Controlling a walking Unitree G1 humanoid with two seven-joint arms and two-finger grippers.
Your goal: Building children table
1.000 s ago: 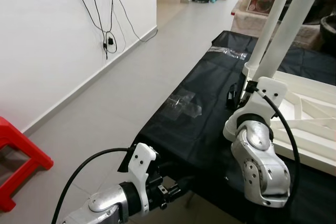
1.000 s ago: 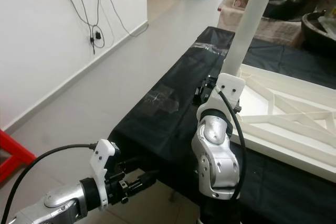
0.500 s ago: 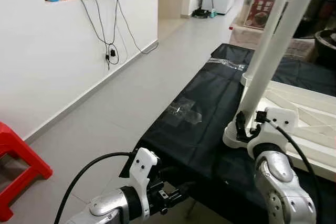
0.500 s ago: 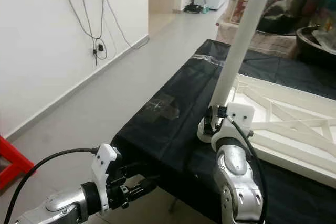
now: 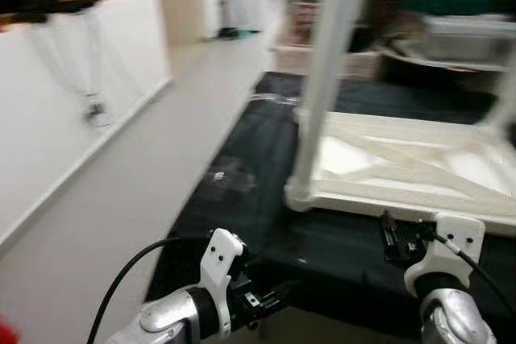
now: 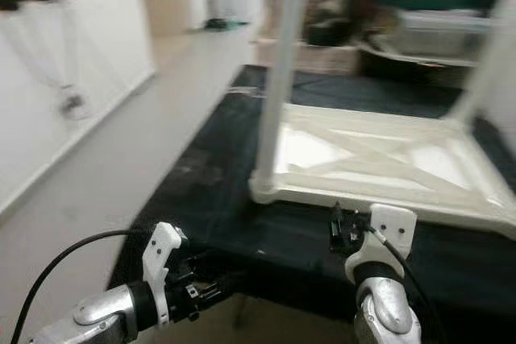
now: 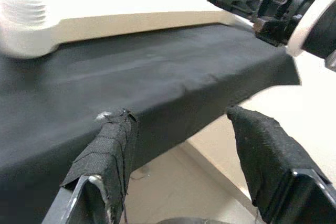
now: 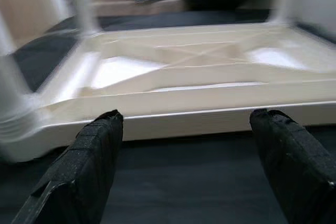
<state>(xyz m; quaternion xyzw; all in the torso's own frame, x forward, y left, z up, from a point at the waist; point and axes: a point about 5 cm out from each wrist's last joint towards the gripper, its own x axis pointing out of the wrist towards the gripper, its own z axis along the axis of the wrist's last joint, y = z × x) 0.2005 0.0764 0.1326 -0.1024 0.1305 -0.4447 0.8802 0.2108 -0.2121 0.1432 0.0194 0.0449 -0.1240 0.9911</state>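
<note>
I see the white plastic children table (image 5: 403, 163) lying upside down on the black tabletop (image 5: 242, 199), legs standing up. It looks light, stiff and smooth. My right pincer (image 8: 184, 166) is spread before its rim, left pincer (image 7: 178, 166) spread, idle; I would grip the rim.

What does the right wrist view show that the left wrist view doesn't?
Right wrist: the white tabletop's ribbed underside, seen between the right gripper's spread fingers.

Left wrist: the black cloth's overhanging edge with floor beneath, and the left gripper's spread fingers.

Both: the white leg socket at the tabletop's corner and the black cloth under it.
</note>
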